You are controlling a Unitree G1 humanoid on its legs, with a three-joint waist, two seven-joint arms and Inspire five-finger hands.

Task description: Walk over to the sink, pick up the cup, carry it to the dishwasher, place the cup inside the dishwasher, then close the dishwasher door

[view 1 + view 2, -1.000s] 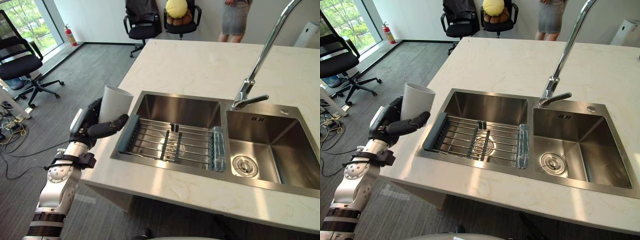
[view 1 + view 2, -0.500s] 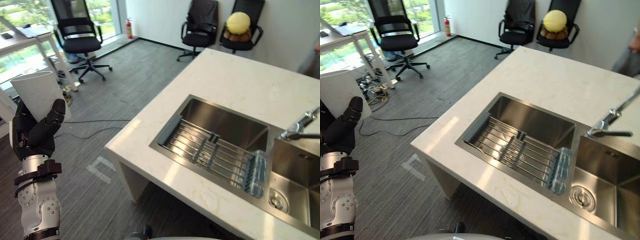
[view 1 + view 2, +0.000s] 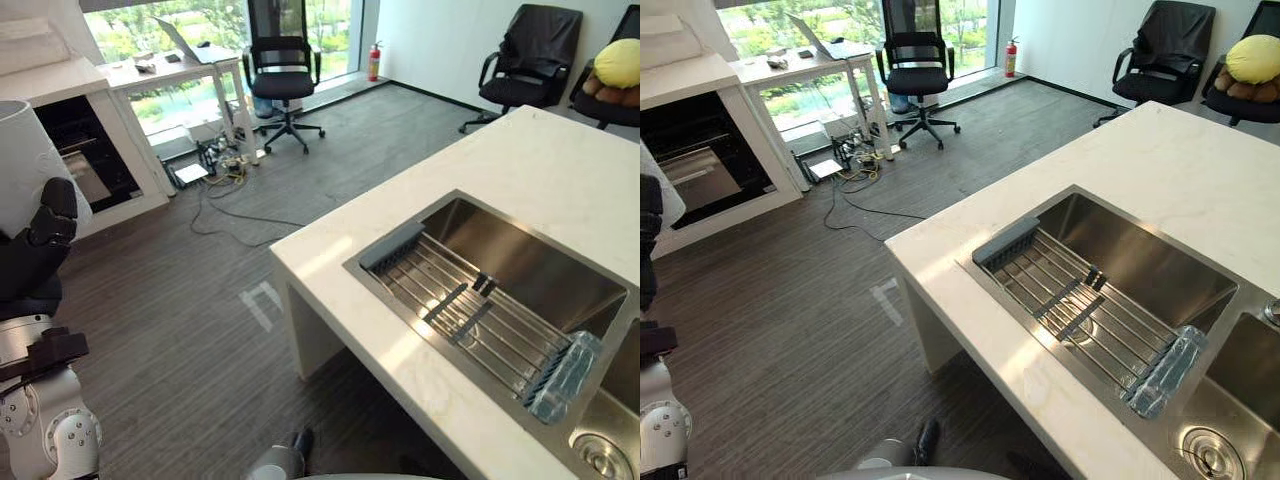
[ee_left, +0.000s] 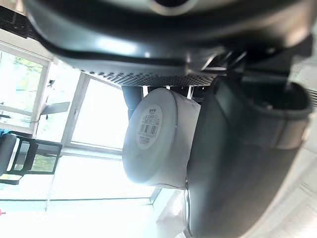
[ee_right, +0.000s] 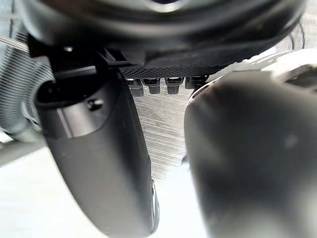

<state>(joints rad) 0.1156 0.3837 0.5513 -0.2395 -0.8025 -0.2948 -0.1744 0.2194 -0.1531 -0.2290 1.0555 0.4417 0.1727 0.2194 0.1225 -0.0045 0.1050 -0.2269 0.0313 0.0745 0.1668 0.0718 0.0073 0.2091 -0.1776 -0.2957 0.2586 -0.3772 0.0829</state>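
At nine o'clock, the left robot hand (image 3: 35, 262) clasps a white cup (image 3: 28, 165), well apart from the table (image 3: 520, 165); I cannot tell the right robot hand (image 5: 99, 148) state.

My two head eyes look steeply down from standing height, facing the windows (image 3: 200, 25) at 12 o'clock. Both share the grey floor (image 3: 200, 300) and the counter (image 3: 520, 160) with its sink (image 3: 1140, 260) at 4 o'clock. My left wrist camera sits tight against the left hand (image 4: 233, 163), facing the base of the cup (image 4: 153, 134). The right wrist camera looks past the right hand (image 5: 99, 158) to the floor.
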